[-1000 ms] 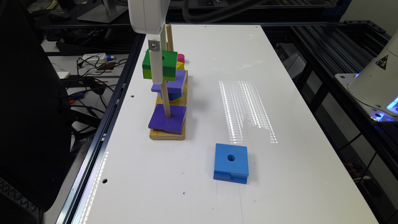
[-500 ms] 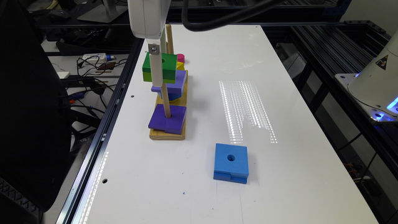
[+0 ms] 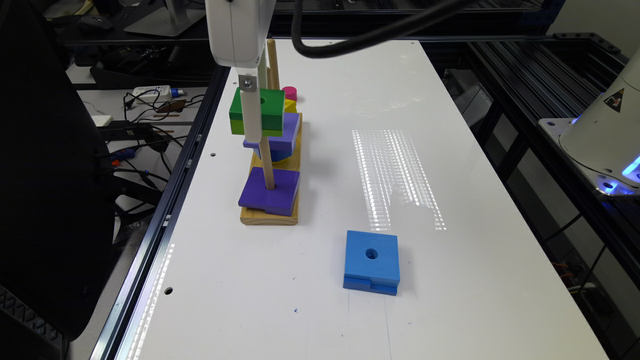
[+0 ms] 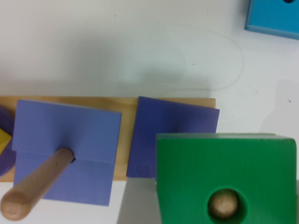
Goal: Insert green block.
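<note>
- The fingers themselves are not resolved in either view, so whether they are clamped or parted cannot be told; in the exterior view the gripper (image 3: 252, 112) is seen as a white part lying across the side face of the green block (image 3: 260, 111).
- The green block is held in the air above the wooden base (image 3: 269, 216), level with the upper part of the nearest peg (image 3: 267, 167), and it appears to be carried, though the grasp is judged, not seen.
- In the wrist view the rounded tip of a peg (image 4: 223, 205) is seen through the round hole of the green block (image 4: 224, 172), so the hole is judged to be roughly lined up, with the peg tip slightly off centre.
- The step in hand is judged to be the threading of the block down that peg, onto the purple block (image 3: 270, 192) seated at its foot.
- For a clean insertion, the block is best kept level and the peg tip centred in the hole before descent; a straight, slow lowering is advised, since a tilted block could bind on the peg.
- Beyond the base, a second purple block (image 4: 65, 154) sits on the neighbouring peg (image 4: 37, 186), and a blue block (image 3: 371, 262) lies well apart from the base on the white table (image 3: 450, 280).
</note>
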`<state>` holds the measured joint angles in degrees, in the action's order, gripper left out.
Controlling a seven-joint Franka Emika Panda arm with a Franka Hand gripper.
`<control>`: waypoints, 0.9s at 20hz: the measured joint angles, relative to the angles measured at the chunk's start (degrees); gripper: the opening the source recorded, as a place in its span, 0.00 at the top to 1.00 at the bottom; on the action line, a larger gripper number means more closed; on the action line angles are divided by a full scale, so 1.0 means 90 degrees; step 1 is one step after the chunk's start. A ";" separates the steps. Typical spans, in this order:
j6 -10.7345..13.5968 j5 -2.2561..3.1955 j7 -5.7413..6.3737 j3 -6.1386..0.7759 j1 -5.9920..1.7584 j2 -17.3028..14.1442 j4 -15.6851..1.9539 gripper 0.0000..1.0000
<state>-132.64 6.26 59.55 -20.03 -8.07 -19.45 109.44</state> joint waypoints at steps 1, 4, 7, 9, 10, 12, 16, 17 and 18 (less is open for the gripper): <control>-0.0002 0.0001 0.0000 0.0000 0.0000 -0.0004 0.0002 1.00; -0.0082 0.0033 0.0001 0.0006 0.0000 -0.0093 0.0004 1.00; -0.0205 0.0109 0.0017 0.0010 -0.0001 -0.0249 0.0006 1.00; -0.0224 0.0117 0.0017 0.0012 -0.0001 -0.0280 0.0006 1.00; -0.0224 0.0117 0.0017 0.0012 -0.0001 -0.0280 0.0006 1.00; -0.0224 0.0117 0.0017 0.0012 -0.0001 -0.0280 0.0006 1.00; -0.0224 0.0117 0.0017 0.0012 -0.0001 -0.0280 0.0006 1.00; -0.0224 0.0117 0.0017 0.0012 -0.0001 -0.0280 0.0006 1.00; -0.0224 0.0117 0.0017 0.0012 -0.0001 -0.0280 0.0006 1.00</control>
<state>-134.66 7.31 59.69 -19.93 -8.08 -21.97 109.49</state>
